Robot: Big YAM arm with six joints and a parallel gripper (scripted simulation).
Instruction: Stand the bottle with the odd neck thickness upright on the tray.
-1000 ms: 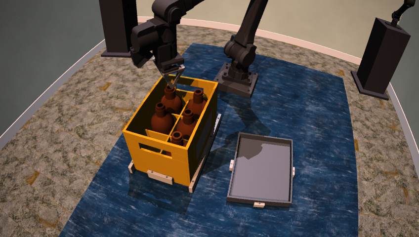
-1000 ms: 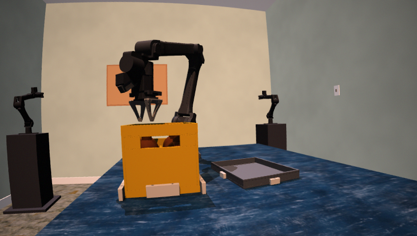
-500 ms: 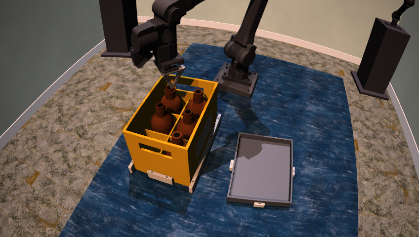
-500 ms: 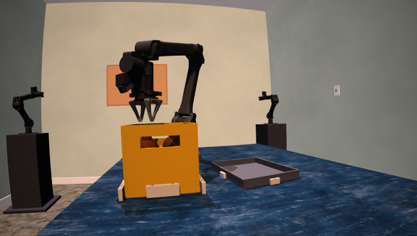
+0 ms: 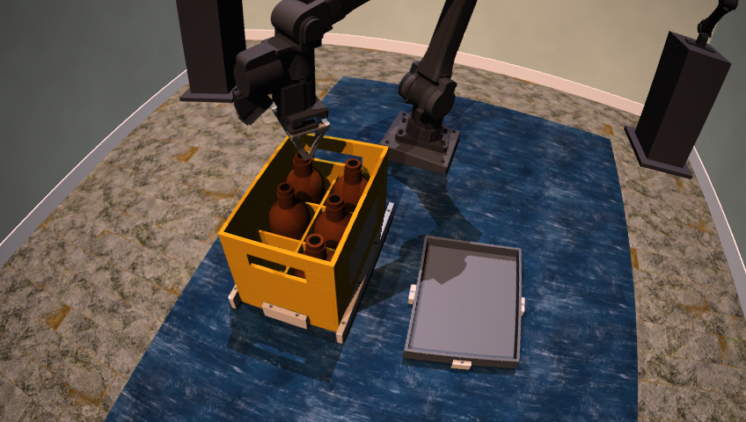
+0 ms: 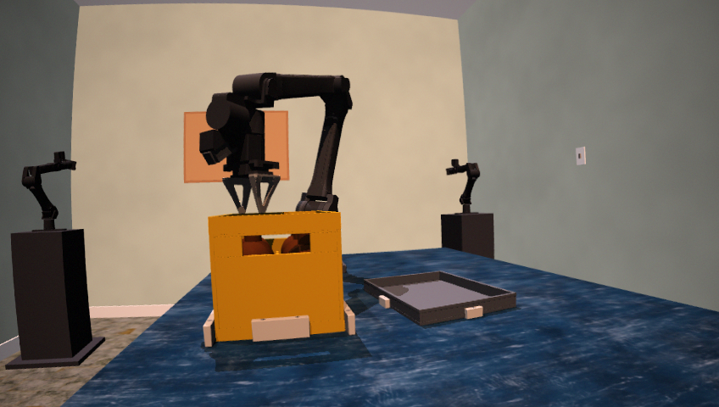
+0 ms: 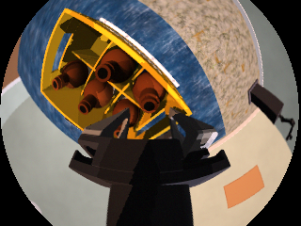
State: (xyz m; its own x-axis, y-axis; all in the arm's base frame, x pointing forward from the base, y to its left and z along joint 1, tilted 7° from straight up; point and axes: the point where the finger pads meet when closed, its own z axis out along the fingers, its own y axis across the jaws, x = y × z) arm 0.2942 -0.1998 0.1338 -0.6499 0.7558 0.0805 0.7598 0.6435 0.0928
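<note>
Top view is giving you the best look here: your gripper (image 5: 307,156) (image 6: 251,210) (image 7: 149,111) is hanging fingers-down over the yellow bottle crate (image 5: 282,290) (image 6: 277,282) (image 7: 61,101), toward the end nearest the arm's base plate (image 5: 444,163). You're seeing the fingers standing moderately wide, with nothing sitting between them. All five reddish-brown bottles (image 5: 288,214) (image 6: 257,246) (image 7: 150,89) are standing upright in the divided crate, lower than the fingertips. Two are sitting close under the hand; the rest are stretching away from it, toward the crate's far end. So yeah, your odd-necked one is standing somewhere in that bunch, but I can't tell which, since the necks are looking too alike at this size. The shallow grey tray (image 5: 465,313) (image 6: 443,297) is lying flat on the blue table (image 5: 570,261) (image 6: 580,342) (image 7: 202,71), well apart from the hand, lower and off to the right. Your bottle job is waiting on the transfer, with all five sitting in the crate.
</note>
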